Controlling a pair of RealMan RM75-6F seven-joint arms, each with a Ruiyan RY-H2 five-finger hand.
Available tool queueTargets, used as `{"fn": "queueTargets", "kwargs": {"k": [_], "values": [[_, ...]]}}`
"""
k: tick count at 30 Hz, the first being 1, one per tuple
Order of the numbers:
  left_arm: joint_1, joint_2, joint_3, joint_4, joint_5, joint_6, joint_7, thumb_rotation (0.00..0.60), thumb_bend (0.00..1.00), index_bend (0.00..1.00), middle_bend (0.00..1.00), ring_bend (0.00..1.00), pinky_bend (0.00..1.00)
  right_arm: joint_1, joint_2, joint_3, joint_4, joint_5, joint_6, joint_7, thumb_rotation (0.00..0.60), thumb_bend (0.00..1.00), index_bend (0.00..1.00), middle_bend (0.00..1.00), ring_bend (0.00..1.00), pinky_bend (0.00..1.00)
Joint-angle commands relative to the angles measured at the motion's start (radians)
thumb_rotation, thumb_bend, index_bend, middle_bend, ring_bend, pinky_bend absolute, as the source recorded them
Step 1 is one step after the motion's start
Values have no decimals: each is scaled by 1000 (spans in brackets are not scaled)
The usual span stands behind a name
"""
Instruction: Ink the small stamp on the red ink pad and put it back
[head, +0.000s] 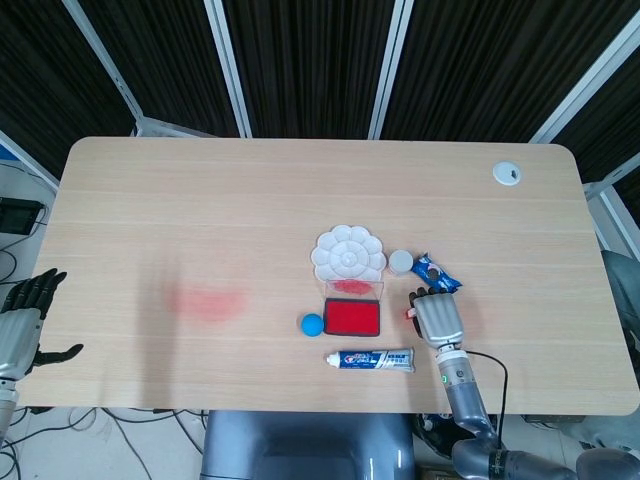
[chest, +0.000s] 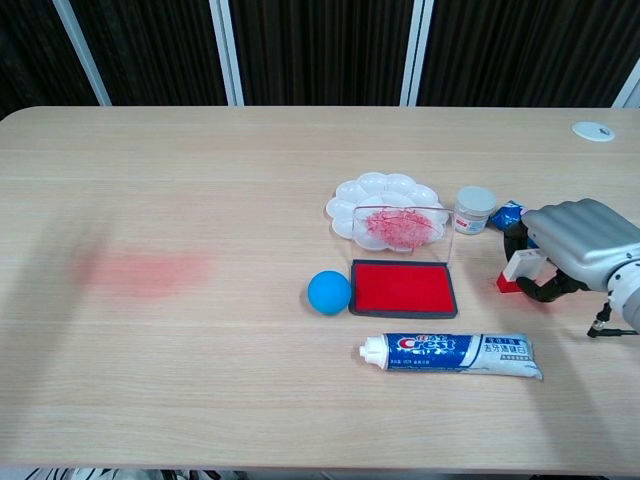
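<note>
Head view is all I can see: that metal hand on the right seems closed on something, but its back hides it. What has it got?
Observer: From the chest view, the right hand grips the small stamp, a white block with a red base, fingers curled round it.
Visitor: Is it on the ink yet?
Observer: No. The chest view shows the stamp well to the right of the red ink pad, with bare table between them.
Visitor: Is the pad open?
Observer: Yes. Its clear lid stands upright behind the pad, smeared with red.
</note>
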Motion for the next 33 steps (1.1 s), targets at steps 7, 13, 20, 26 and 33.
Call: {"fn": "queueTargets", "kwargs": {"k": [7,13,20,26,33], "values": [[0,1,0,-1,0,0,1,600,30,0,0,0,0,0,3,0,-8,8,-5,-11,600,359,430,363,389,424],[0,0,0,0,0,1,1,600,30,0,0,0,0,0,4,0,-13,11,-4,-14,600,341,301,323,371,415],[1,0,-1,0,1,3,1,600,30,0,0,0,0,-2,10,2,-25,25,-5,-31,600,238,128,155,221,350],[3,-1,0,2,6,8,2,600,30,0,0,0,0,-6,54,8,-98,8,35,-63,600,211,91,96,150,297],[6,-5,2,6,15,18,7,600,29,0,0,0,0,-33,204,3,-266,-72,132,-66,600,197,59,52,100,262]]}}
